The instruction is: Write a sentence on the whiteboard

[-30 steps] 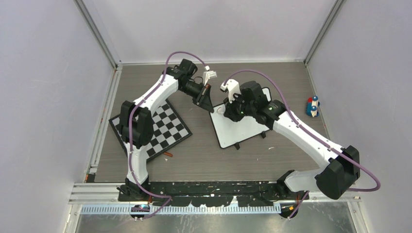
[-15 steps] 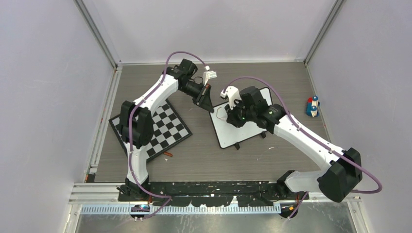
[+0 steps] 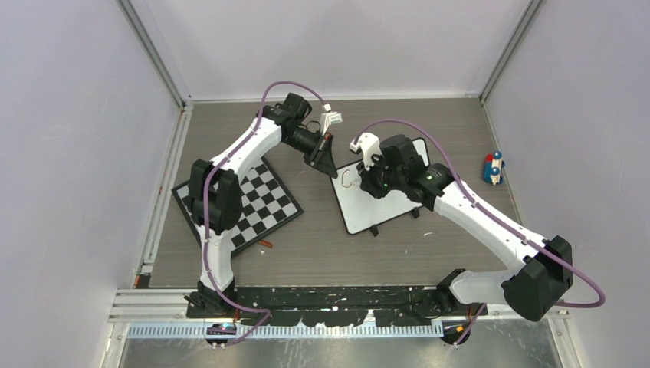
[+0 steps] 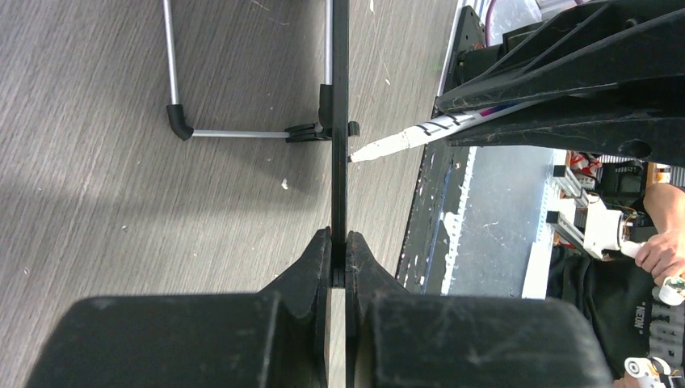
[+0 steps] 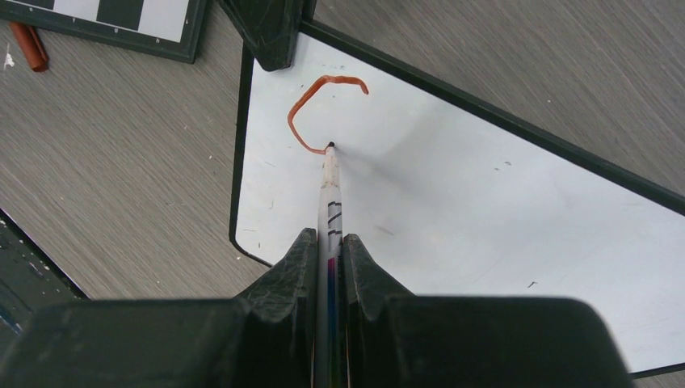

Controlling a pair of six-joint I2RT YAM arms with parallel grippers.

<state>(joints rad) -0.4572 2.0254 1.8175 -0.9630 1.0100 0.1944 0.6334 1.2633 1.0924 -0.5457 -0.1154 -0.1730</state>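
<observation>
The whiteboard lies tilted on the table's middle, white with a black frame. My left gripper is shut on its far left corner; in the left wrist view the board shows edge-on. My right gripper is shut on a white marker whose tip touches the board. The sentence is only one red-brown curved stroke near that corner, also faint in the top view.
A black-and-white checkerboard lies at the left, with a red-brown marker cap at its near edge. A small red, white and blue object stands at the right wall. The marker tip shows beside the board edge.
My right gripper has moved the marker over the board's far left part and a curved red-brown stroke has appeared. The left arm has not moved.
</observation>
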